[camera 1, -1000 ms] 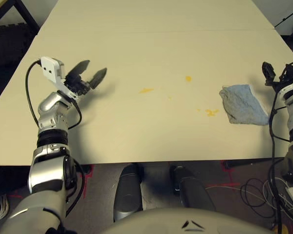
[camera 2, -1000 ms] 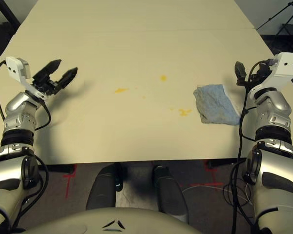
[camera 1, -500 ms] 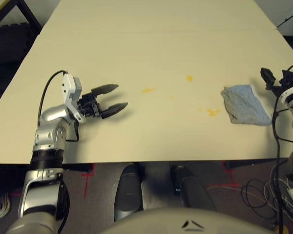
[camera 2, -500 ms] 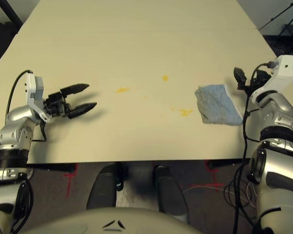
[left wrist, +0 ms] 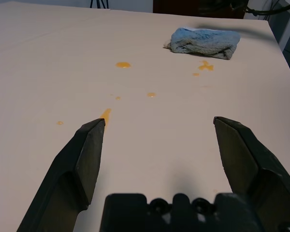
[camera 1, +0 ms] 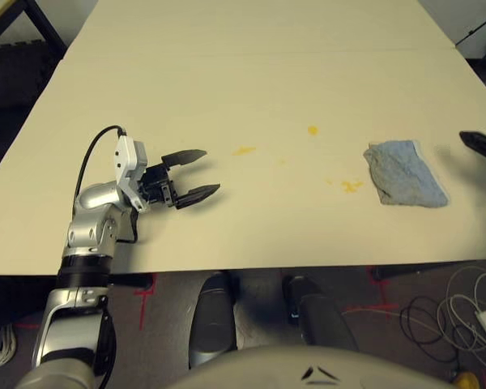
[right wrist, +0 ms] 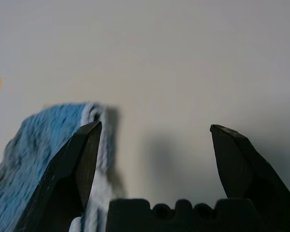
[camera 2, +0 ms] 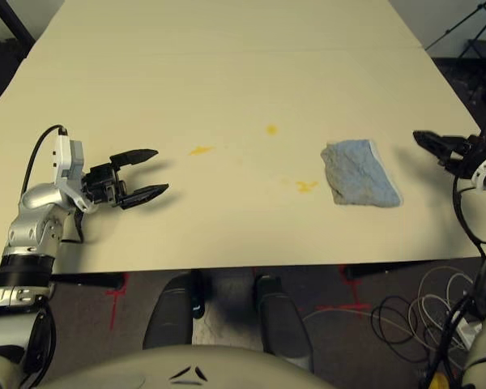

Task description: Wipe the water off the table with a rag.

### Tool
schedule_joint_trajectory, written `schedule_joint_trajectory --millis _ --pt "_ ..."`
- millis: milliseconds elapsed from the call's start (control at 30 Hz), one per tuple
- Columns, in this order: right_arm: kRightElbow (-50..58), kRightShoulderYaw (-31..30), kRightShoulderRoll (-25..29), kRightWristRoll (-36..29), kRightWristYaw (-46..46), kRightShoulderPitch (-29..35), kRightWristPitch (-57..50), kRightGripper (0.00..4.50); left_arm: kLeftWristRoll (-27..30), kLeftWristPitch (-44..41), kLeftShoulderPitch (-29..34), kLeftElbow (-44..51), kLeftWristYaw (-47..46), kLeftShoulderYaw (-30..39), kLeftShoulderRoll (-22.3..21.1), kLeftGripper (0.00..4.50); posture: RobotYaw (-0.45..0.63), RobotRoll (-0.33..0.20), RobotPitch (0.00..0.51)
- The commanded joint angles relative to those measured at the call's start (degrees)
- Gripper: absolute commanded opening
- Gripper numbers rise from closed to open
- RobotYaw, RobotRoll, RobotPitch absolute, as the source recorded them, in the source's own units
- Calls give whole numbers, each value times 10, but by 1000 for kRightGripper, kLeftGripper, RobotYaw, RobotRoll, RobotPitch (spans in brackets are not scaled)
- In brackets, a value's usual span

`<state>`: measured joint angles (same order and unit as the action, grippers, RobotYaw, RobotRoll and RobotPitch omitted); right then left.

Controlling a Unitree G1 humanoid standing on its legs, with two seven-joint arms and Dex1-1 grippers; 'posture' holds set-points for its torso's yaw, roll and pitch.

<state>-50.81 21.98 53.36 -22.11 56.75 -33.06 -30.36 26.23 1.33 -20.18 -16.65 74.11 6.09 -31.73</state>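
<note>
One crumpled light blue terry rag lies right on my cream surface, beside several orange water spots. My left pincer and right pincer gape wide, empty.

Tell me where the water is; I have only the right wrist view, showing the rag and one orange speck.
Observer: The nearest water smear lies right beside the rag, on its side toward the middle of the table.
Operator: Report the left pincer.
Observer: The left pincer is open over the table's left side, pointing toward the rag.
Operator: List the remaining spots.
Observer: A round spot and a streak lie between that pincer and the rag.
</note>
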Motion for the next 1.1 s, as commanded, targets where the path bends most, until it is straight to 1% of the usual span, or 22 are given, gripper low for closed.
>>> schedule_joint_trajectory --millis 33,167,367,633,767,1100 --pt "62 -7 -13 -18 17 34 -48 4466 -7 9 -4 -9 6 -7 0 4500 151 0 198" --pt "106 -15 -38 -20 7 62 -69 4466 -7 13 -6 -12 7 -7 -1 4500 154 0 199" --pt "138 -27 -65 -18 -2 77 -82 4466 -9 16 -6 -12 5 -9 -2 4500 163 0 200" --pt "167 -55 -115 -13 -14 81 -94 4466 -12 20 -2 -9 3 -10 -2 4500 175 0 201" --pt "169 -73 -141 -5 -25 71 -94 4466 -13 23 -3 -11 2 -11 -1 4500 181 0 199" --pt "171 -119 -168 27 -20 62 -92 4466 -16 32 -1 -16 -2 -8 -1 4500 194 0 193"
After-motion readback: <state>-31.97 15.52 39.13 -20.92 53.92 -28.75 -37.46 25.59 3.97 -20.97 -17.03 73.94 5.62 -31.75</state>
